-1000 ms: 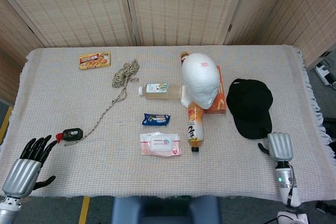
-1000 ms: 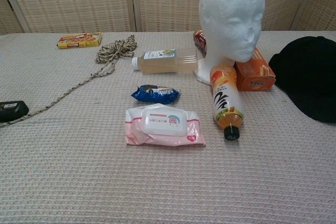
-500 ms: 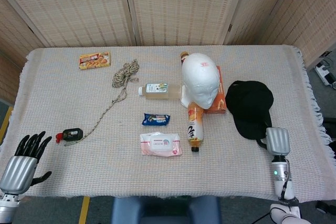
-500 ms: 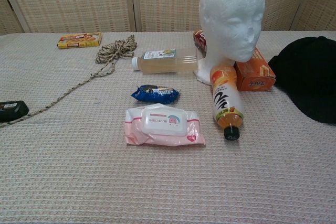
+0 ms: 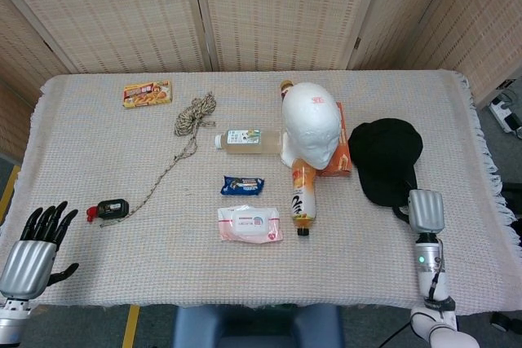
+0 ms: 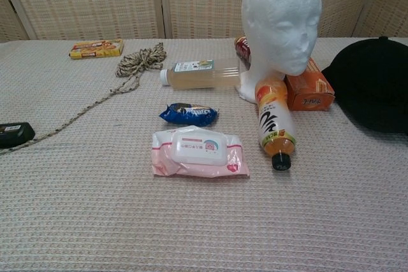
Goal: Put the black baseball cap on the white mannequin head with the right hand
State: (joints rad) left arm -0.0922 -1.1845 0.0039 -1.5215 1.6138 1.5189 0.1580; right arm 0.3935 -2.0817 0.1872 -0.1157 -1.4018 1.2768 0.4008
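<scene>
1. Woven screens stand behind; cloth-covered table (image 5: 457, 112) holds clutter.
2. Black baseball cap (image 5: 385, 159) lies on the cloth right of the white mannequin head (image 5: 311, 122), beside the orange box (image 5: 341, 146).
3. Right hand (image 5: 426, 211) sits at the cap's near edge, back of hand up; fingers hidden, so whether it grips the brim I cannot tell.
4. Left hand (image 5: 33, 252) hovers at the near-left corner, fingers spread, holding nothing.
5. Cap's long axis runs roughly away from the robot; brim end appears nearest the robot, crown farther.
6. Risks: a weak brim hold lets the cap sag or drop; a low sweep could knock the orange bottle (image 5: 303, 193) or topple the head.
</scene>
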